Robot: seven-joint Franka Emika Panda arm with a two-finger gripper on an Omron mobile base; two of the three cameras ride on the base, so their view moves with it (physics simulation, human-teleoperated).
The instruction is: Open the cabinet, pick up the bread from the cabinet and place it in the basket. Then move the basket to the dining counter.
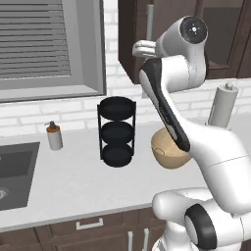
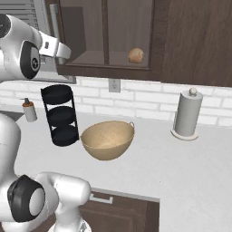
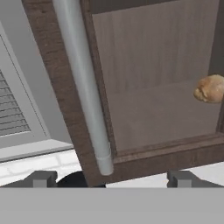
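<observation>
Left base view sat behind arm, left side, looked forward and down over grey counter [image 1: 73,176] toward brick wall and window [image 1: 49,44]. Right base view sat behind arm, right side, faced same counter [image 2: 190,172], aimed higher into cabinet [image 2: 136,36]. Both shared basket [image 1: 166,152] [image 2: 108,139], black rack [image 1: 116,131] [image 2: 60,115], paper towel holder [image 1: 223,105] [image 2: 186,113]. Hand view sat close in front of cabinet [image 3: 153,87] door, looked forward and slightly down past handle [image 3: 85,87] through glass at bread [image 3: 211,89]; rolled against room.
</observation>
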